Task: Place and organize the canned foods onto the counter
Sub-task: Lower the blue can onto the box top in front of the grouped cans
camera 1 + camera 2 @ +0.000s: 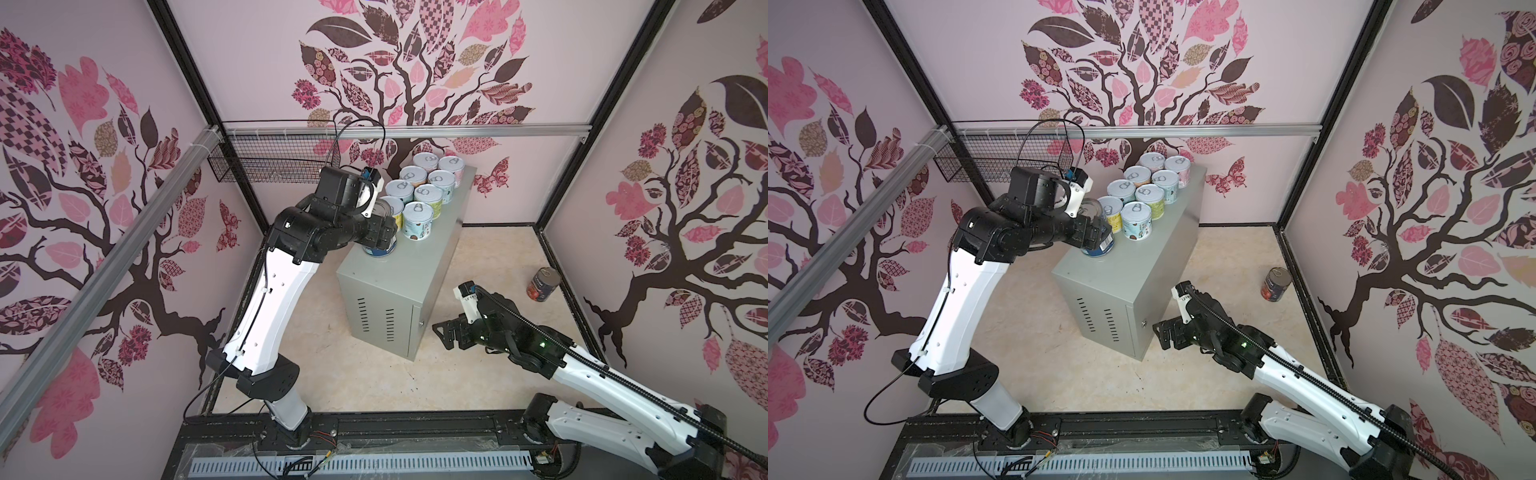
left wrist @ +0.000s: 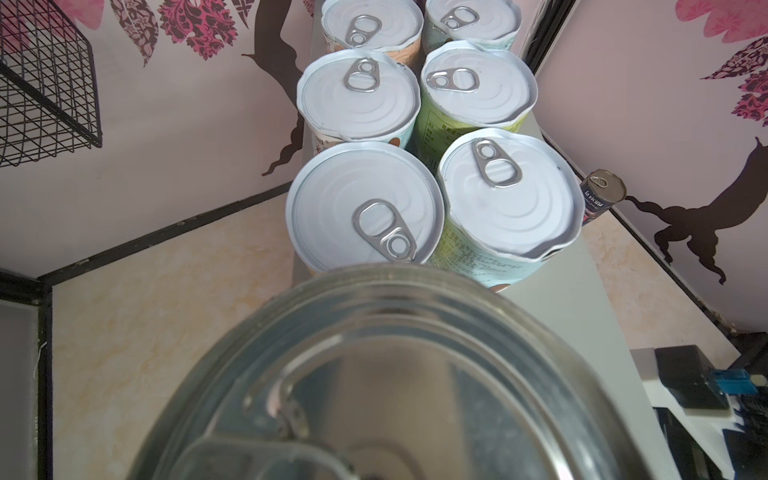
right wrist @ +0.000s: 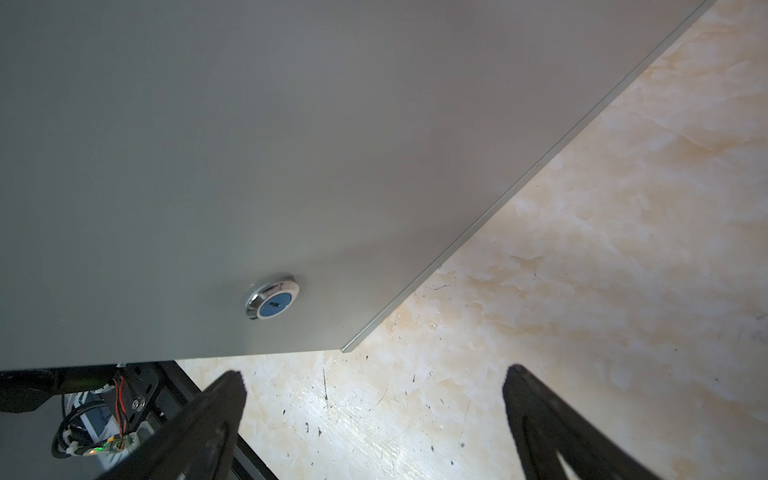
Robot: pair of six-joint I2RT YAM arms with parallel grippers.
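Several short pull-tab cans with pastel labels stand in two rows on the far end of the light-grey counter, also seen in the left wrist view. A taller blue can stands on the counter's left edge just in front of them, and its lid fills the left wrist view. My left gripper has its jaws around this can; their contact is hidden. A dark can with red tomatoes stands on the floor by the right wall. My right gripper hangs open and empty low beside the counter's lock.
A black wire mesh basket hangs on the back-left wall, close behind the left arm. Patterned walls close in on three sides. The beige floor lies between the counter and the tomato can.
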